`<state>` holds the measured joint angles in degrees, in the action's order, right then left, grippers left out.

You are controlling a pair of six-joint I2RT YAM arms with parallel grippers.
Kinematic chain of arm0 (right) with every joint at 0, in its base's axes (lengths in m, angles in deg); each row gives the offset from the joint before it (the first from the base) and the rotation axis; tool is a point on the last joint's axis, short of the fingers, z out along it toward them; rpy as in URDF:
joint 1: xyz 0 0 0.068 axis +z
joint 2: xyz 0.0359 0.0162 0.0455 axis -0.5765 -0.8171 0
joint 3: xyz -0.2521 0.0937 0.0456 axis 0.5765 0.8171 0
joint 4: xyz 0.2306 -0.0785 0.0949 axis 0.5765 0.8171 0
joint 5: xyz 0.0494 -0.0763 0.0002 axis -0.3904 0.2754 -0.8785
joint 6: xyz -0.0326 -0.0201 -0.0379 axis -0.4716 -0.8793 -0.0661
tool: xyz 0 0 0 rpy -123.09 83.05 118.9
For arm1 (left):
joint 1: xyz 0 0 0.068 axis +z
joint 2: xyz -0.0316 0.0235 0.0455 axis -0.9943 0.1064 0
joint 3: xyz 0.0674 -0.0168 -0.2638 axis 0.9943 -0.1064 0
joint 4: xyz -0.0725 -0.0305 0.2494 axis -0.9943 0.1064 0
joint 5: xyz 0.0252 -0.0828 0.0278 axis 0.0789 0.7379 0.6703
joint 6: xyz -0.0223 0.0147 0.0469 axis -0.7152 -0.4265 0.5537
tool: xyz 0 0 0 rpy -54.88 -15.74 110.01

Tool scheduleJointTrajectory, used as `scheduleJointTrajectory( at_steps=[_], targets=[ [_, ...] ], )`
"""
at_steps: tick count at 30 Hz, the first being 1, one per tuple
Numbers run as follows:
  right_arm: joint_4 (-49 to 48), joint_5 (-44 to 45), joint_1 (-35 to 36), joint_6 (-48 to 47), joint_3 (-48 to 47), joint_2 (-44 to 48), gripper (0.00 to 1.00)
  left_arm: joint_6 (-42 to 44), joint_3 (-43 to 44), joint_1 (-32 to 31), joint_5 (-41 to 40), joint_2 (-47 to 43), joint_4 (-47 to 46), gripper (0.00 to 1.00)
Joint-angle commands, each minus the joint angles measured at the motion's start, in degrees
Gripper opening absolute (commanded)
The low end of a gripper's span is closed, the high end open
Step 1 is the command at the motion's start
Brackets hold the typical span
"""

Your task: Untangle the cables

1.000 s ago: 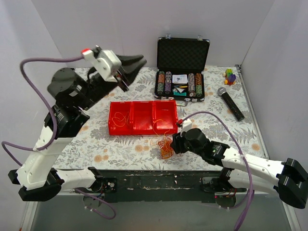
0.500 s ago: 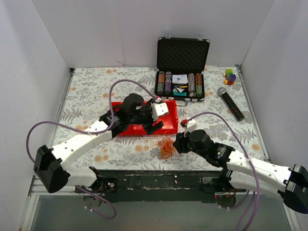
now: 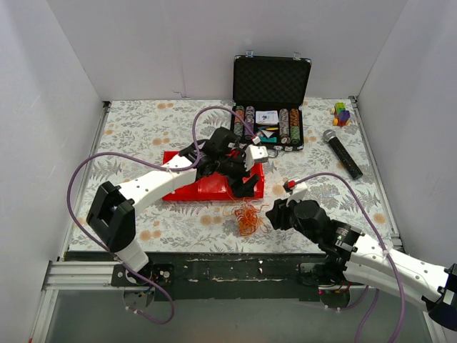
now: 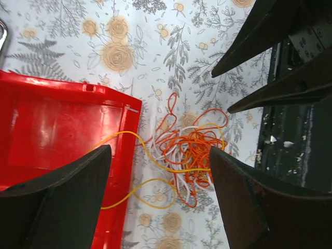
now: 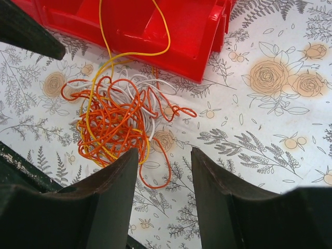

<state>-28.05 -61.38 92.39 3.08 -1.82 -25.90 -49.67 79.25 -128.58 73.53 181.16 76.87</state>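
On the floral table [image 3: 143, 121], seen from above, both arms reach toward the middle. A red tray [image 3: 214, 187] sits mid-table, partly covered by the left arm. An open chip case [image 3: 270, 100] stands at the far edge, a microphone [image 3: 341, 152] lies near the right edge, and coloured blocks [image 3: 342, 113] occupy the far right corner.

The cables [image 3: 246, 218] form a loose clump near the near edge, just beside the tray's near right corner. The left gripper [image 3: 246, 184] hangs over that corner of the tray; the right gripper [image 3: 275, 214] sits just right of the clump.

The overhead view renders the clump as an orange scribble only. The wrist views resolve orange, yellow and white strands, and show a yellow strand running from the clump over the tray wall into a compartment. The left wrist view shows its jaws spread wide with the clump on the table below the gap, nothing pinched. The right wrist view shows its jaws likewise parted, bare tablecloth and one orange loop between them. Both wrist views show the dark rail along the table's near edge.
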Motion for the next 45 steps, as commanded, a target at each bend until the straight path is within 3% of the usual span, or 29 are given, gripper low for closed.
scheduleJointTrajectory(
  at_steps=[1,12,25,32,39,45],
  targets=[
    [0.47,1.48,0.20,0.89,-0.27,0.96,0.53,-7.86,-1.16,0.48,3.45,-0.16,2.12,0.76],
    [-0.58,1.04,0.29,0.81,0.26,1.23,0.53,-17.53,-0.29,2.23,4.86,7.49,2.39,0.66],
    [-1.19,0.60,0.29,0.63,0.08,0.44,0.53,-19.56,-3.54,2.94,2.74,7.49,-1.22,0.55],
    [-1.28,0.87,0.29,0.63,0.08,0.00,0.52,-18.07,-5.21,1.80,3.45,6.79,-0.95,0.42],
    [-1.72,0.78,0.29,0.63,0.34,-0.18,0.51,-18.76,-2.49,1.80,3.28,5.47,-2.09,0.05],
    [-3.13,0.78,0.29,-0.60,-0.71,-2.28,0.52,-20.17,-0.20,1.71,5.03,-1.46,-0.87,0.00]
  ],
)
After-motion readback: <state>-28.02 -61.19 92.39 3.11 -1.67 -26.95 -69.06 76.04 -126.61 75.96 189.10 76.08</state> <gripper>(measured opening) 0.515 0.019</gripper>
